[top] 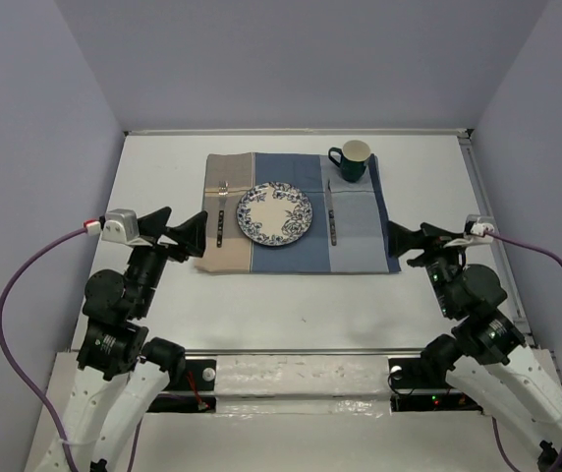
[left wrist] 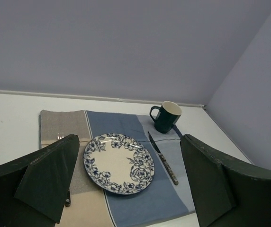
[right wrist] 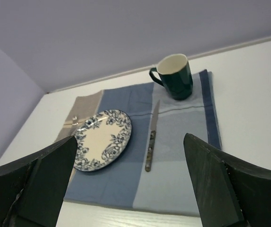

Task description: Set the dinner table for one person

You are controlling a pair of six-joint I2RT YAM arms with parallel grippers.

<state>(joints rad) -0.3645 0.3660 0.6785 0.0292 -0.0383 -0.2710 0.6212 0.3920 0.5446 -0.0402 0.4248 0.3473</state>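
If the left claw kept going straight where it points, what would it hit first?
Probably the wall behind the table; the plate and fork lie nearer, but well below its path.

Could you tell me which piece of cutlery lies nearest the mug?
The knife, right of the plate; the fork lies left of it.

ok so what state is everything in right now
placemat: spread flat on the dinner table
plate: upright, empty, on placemat
fork: lying flat, left of plate
knife: lying flat, right of plate
mug: upright, looks empty
left gripper: open, holding nothing
right gripper: open, holding nothing
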